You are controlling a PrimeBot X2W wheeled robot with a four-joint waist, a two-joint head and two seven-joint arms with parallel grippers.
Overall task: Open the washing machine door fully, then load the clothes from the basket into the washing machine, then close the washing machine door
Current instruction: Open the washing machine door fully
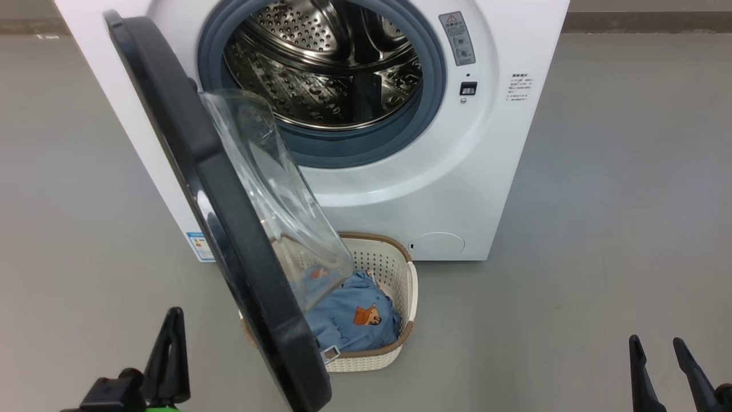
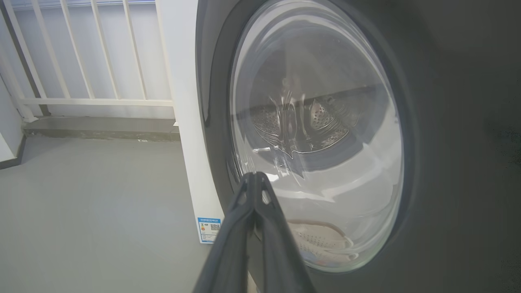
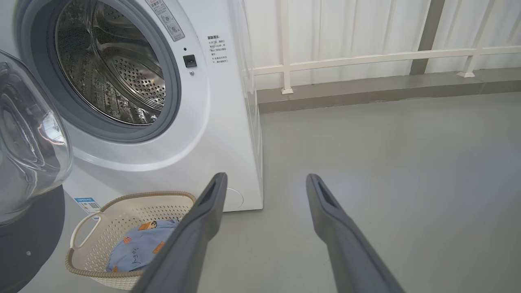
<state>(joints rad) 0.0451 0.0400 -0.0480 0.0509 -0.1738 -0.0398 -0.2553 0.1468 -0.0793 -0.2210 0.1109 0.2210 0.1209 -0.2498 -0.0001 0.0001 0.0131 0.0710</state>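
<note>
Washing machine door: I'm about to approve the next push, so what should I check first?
1. Washing machine door fully open: not ok, it hangs partway over the basket.
2. Left gripper shut for pushing: ok.
3. Left gripper touching the door: cannot tell.
4. Right gripper open, empty: ok.
5. Clothes in basket: ok.
6. Drum empty: ok.

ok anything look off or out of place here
Nothing spilled or broken. Only oddity: the door stands half open, swung out over the left part of the basket, so it partly covers the clothes inside.
</note>
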